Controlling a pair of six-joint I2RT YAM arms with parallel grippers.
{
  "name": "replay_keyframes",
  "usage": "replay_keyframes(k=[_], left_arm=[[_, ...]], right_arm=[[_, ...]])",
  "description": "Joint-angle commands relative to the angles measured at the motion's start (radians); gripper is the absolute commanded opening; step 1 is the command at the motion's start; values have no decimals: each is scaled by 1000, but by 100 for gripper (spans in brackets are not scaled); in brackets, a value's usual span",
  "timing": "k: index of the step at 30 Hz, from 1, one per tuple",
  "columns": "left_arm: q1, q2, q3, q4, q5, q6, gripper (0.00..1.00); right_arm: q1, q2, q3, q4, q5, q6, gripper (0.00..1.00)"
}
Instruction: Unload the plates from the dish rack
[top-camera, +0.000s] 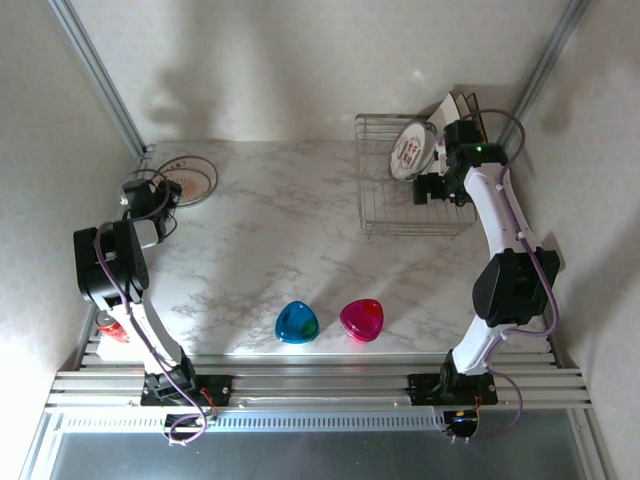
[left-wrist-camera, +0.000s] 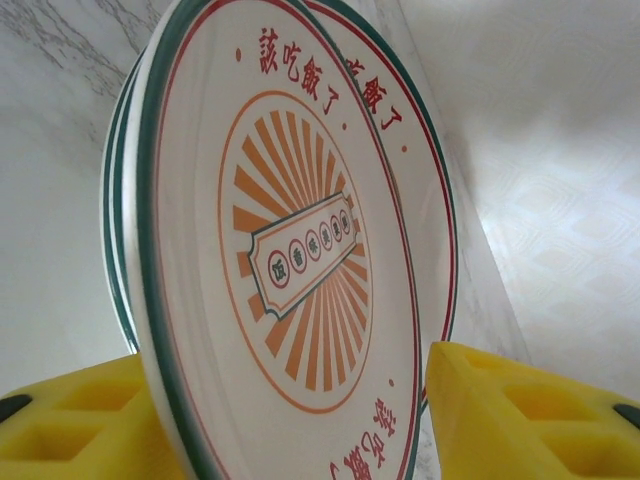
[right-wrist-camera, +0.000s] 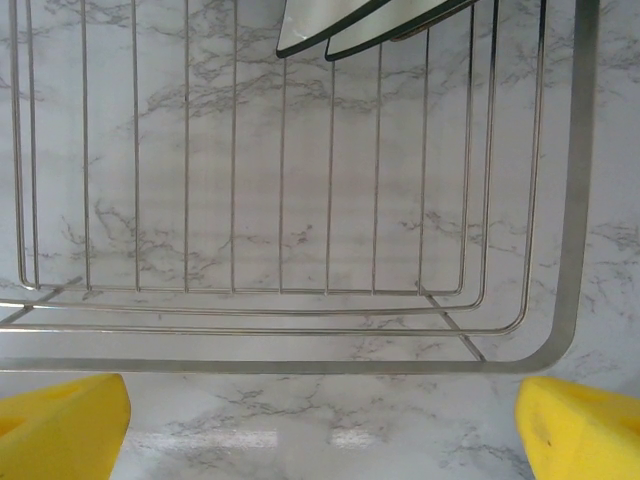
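Left gripper (left-wrist-camera: 295, 410): spread, yellow fingers (left-wrist-camera: 70, 420) either side of rim of top plate (left-wrist-camera: 300, 250), still tilted up over others on table (top-camera: 290, 230) at far left. Right gripper (right-wrist-camera: 320, 420): spread wide, empty, above dish rack (right-wrist-camera: 330, 300) at far right. Racked plates (top-camera: 412, 148): upright at far end of rack.

Looks straight down past the right tool (right-wrist-camera: 320, 430), with yellow fingers (right-wrist-camera: 60, 425) in the two bottom corners, spread wide and gripping nothing, only bare marbled counter (right-wrist-camera: 420, 405) between them. Just beyond the fingertips, the thick rounded rim of the dish rack (right-wrist-camera: 300, 366), curving up along the right side. Inside it, thin wire bars side by side, counter visible through the gaps. At the top, over the bars, dark-edged rims of two or three plates (right-wrist-camera: 330, 15), overlapping, tilted, mostly cut off.
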Motion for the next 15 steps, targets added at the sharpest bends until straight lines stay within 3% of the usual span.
replay_keyframes(k=[1,15], left_arm=[[9,-30,17,-58,-13,64,58],[7,41,172,-295,-13,247,59]], right_arm=[[6,-33,-18,7,-11,-14,99],[7,-32,-16,15,-19,-13,99]])
